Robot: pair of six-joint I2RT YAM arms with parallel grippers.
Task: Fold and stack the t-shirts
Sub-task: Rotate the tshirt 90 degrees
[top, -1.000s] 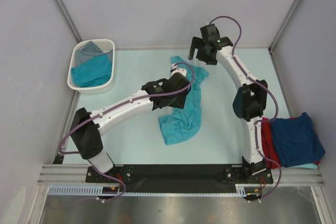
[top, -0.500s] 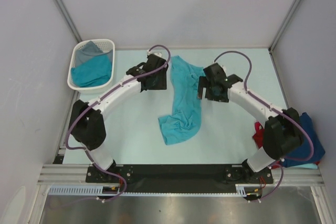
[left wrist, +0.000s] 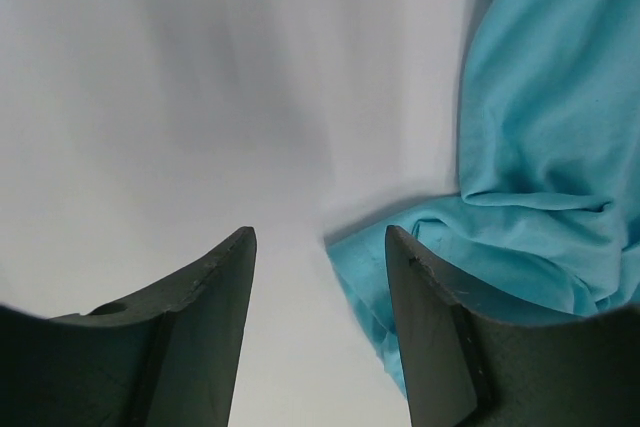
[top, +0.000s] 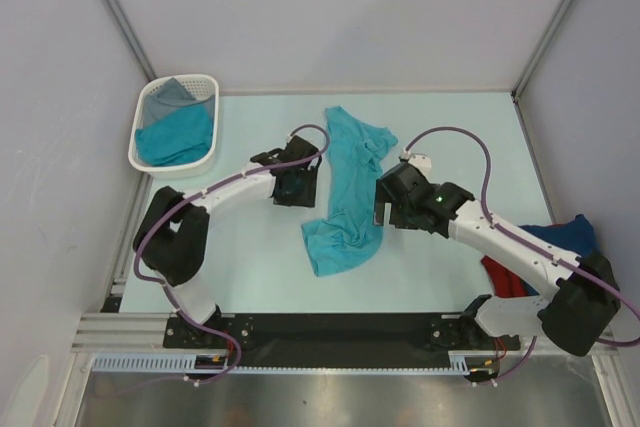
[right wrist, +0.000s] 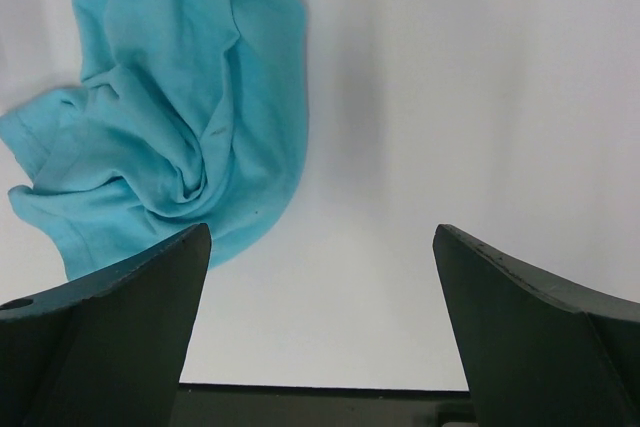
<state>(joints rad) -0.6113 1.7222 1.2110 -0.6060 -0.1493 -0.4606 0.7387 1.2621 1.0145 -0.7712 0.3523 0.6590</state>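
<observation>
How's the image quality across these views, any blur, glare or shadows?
Top view: sharp, evenly lit, faint shadows on the table. Left wrist view: fingers soft-edged, grey shadow streaks across the table, teal shirt crisp. Right wrist view: similar, a shadow band beside the shirt.

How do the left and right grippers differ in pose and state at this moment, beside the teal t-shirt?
The left gripper stands left of the teal t-shirt, the right gripper on its right. The left gripper's jaws are set narrower than the right gripper's, which gape wide. A corner of the shirt shows in the left gripper's gap; the right gripper's gap shows the shirt's edge and bare table. Both are open and hold nothing.
</observation>
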